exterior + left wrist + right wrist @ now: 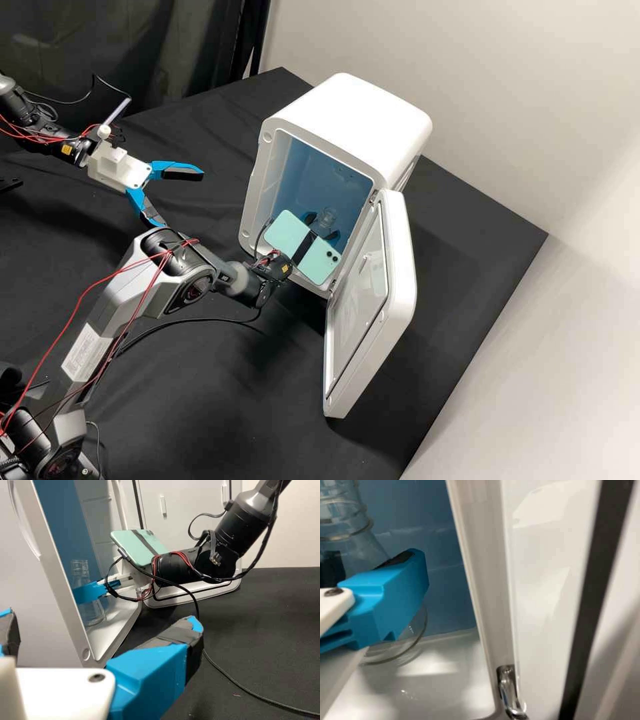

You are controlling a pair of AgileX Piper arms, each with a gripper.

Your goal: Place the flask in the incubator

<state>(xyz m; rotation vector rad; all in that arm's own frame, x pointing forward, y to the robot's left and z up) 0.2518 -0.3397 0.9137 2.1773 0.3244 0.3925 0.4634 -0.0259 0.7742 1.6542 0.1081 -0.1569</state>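
Desk (467,253): carries the incubator (360,127), whose door (377,300) is swung wide.

My right arm (167,273): stretched low and level into the incubator's opening, wrist at its sill.

My left tool (180,199): released, jaws spread, well apart from the incubator's open side.

My right tool (324,227): inside the incubator, clenched on the flask (82,577).

The flask: upright, base on or just over the incubator floor; I cannot tell which.

Judgement: placement step, nearly complete. The next move calls for letting go, then a straight withdrawal clear of the incubator's door frame.
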